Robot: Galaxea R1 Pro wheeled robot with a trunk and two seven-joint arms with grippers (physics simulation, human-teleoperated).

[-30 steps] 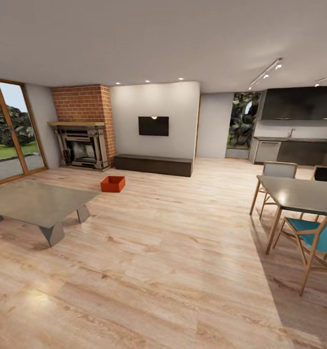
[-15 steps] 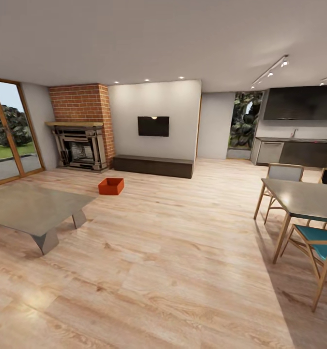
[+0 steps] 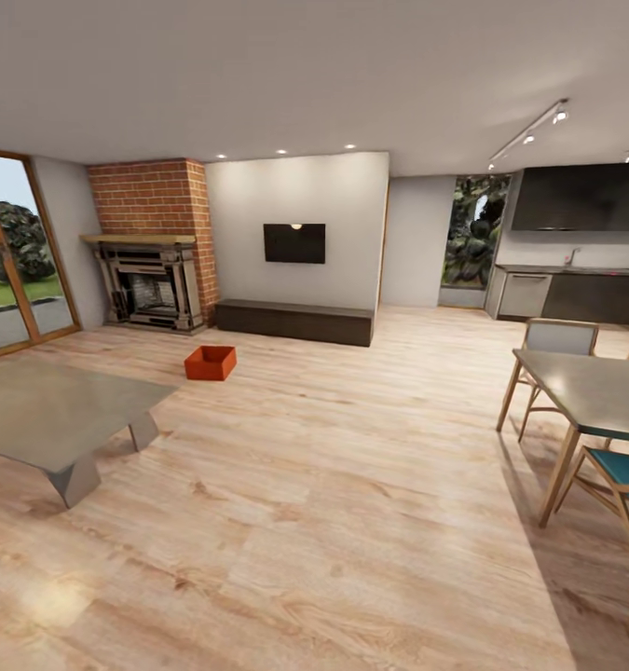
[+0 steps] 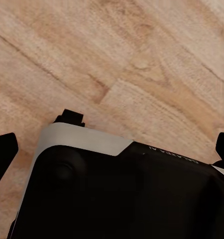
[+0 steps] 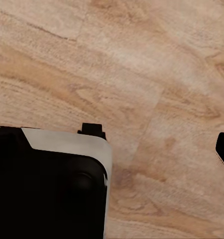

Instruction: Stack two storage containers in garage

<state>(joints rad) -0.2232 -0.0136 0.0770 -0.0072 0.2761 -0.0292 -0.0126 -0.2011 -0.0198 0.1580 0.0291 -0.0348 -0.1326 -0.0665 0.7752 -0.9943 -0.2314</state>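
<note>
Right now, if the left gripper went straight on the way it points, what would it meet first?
Most likely the wood plank floor, which lies ahead of the left gripper in the left wrist view. The robot's own dark base sits close beside that line; depth is unclear.

In the left wrist view the robot's base [image 4: 122, 194] is a glossy black shell with a rounded corner, edged by a pale grey-white band and faint lettering; black fingers [image 4: 2, 154] show. The right wrist view shows the same black shell with its grey-white band [image 5: 67, 142].

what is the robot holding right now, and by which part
Nothing is held. Both wrist views look down past the robot's dark base at bare wood floor, and one orange-red storage container sits untouched on the floor near the fireplace.
</note>
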